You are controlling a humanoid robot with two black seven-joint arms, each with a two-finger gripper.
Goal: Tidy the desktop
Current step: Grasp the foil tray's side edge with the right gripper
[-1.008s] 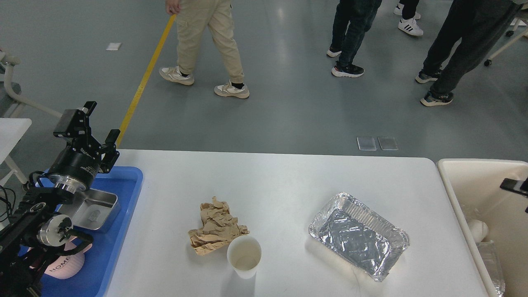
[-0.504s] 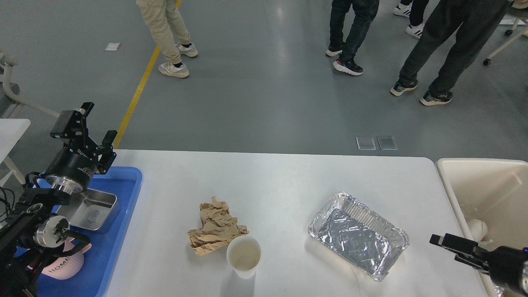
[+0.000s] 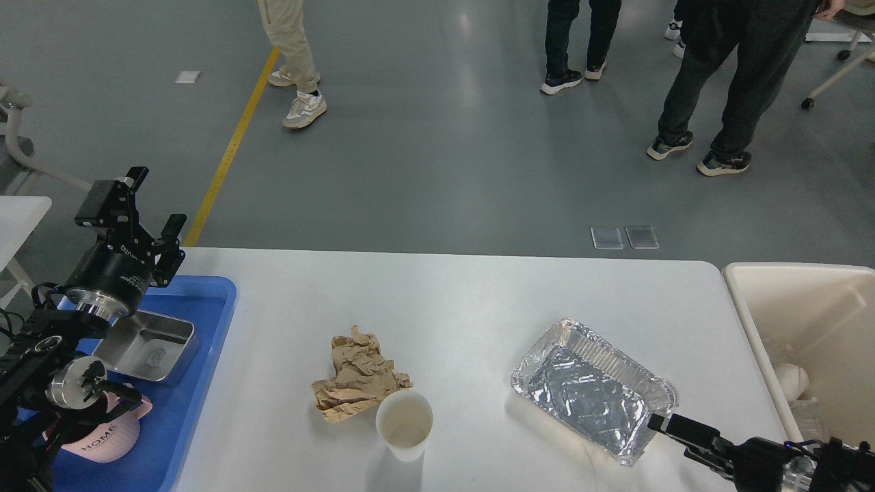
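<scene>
Desktop [image 3: 465,301] fills the lower middle of the head view: a white rectangular top with rounded corners, flanked by a blue tray [image 3: 198,383] at its left edge and a cream bin [image 3: 752,321] at its right edge. Three loose items lie on it. A crumpled brown paper [image 3: 355,376] sits left of centre, and a white paper cup [image 3: 405,424] stands upright just in front of it, touching its near right edge; the cup's mouth faces up. A foil tray [image 3: 593,389], rectangular and set at an angle, lies to the right, well apart from the cup.

Left gripper [image 3: 140,212] is raised above the far end of the blue tray, pointing level and away, its two fingers spread apart with nothing between them. On the blue tray below the arm rest a metal box [image 3: 147,345], open side up, and a pink object [image 3: 102,437] lettered "HOME", partly hidden by the arm.

Right gripper [image 3: 673,427] enters from the lower right corner, low over the desktop, its tip just beside the near right corner of the foil tray. It is seen nearly edge-on and dark, its fingers apart; whether the tip touches the foil cannot be told.

Inside the cream bin, a whitish rounded item [image 3: 791,380] and some clear material are partly visible. Beyond the desktop, several people's legs [image 3: 718,75] stand on the grey floor, which carries a yellow line [image 3: 229,147].
</scene>
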